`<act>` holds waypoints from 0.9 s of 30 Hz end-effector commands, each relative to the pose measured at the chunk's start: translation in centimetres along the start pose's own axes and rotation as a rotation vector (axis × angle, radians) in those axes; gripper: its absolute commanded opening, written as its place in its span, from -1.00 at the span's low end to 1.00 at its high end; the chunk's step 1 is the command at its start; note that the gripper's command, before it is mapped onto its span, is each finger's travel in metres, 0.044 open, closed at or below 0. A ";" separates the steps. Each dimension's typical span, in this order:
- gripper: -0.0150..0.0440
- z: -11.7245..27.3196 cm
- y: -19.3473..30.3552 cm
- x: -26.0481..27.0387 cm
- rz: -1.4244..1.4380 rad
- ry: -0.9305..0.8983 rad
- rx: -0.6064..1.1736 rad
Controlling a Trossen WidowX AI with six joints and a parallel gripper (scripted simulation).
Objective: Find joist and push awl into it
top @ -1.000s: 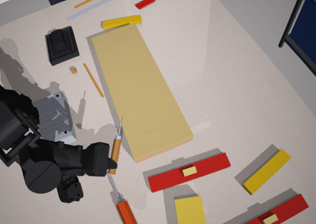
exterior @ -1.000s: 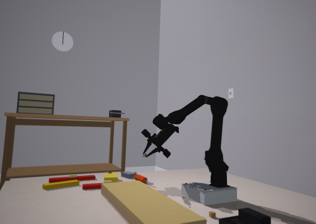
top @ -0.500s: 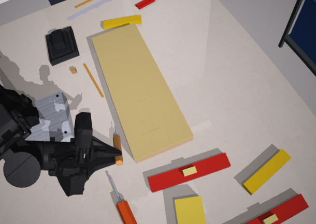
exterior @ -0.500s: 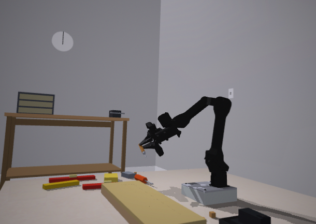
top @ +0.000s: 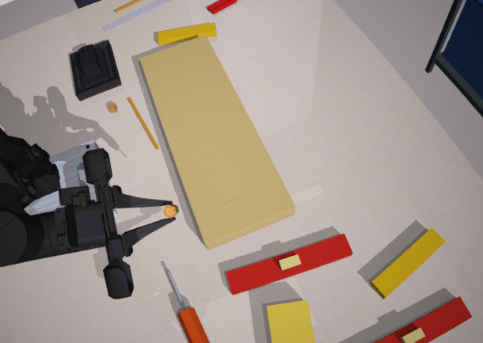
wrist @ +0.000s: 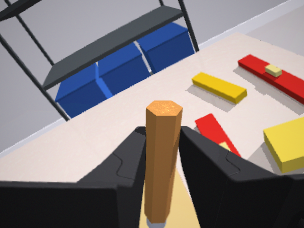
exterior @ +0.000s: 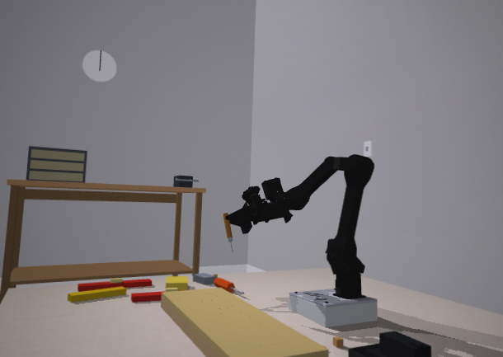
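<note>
My gripper (top: 173,211) (exterior: 227,218) (wrist: 161,134) is shut on the awl (top: 170,211) (exterior: 227,227) (wrist: 162,165) by the upper part of its orange handle. The awl hangs point down, slightly tilted in the exterior view, well above table height. In the top view it appears just left of the panel's near end. The tan floor panel (top: 222,119) (exterior: 231,317) (wrist: 185,205) lies flat, with small dark dots on top; I cannot tell what they are. The black stud finder (top: 90,62) (exterior: 406,345) sits in the black tray (top: 100,89). The joist is hidden.
An orange screwdriver (top: 194,325) (exterior: 223,284) lies near the panel's near-left corner. Red levels (top: 325,249) (top: 447,313), a yellow bar (top: 408,263) and a yellow block (top: 290,322) lie beyond that end. A thin orange stick (top: 143,123) and small cube (top: 112,108) lie left of the panel.
</note>
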State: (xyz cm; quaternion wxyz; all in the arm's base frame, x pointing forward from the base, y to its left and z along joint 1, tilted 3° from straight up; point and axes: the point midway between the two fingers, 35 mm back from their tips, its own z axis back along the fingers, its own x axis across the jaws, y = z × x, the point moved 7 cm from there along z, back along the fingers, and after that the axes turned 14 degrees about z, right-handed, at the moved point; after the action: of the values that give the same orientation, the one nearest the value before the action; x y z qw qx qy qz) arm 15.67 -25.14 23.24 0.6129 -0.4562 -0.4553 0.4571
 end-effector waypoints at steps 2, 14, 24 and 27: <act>-0.49 0.6 -0.4 0.8 0.230 -0.057 -0.060; -0.49 -3.4 1.3 3.3 0.256 -0.164 -0.044; -0.49 -6.6 3.0 7.0 0.360 -0.296 -0.063; -0.49 -7.4 3.6 8.3 0.390 -0.336 -0.071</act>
State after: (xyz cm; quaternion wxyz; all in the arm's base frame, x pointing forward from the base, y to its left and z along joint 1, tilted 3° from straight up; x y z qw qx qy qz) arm 23.07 -18.39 20.10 0.4296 -0.4744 -0.4687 0.6088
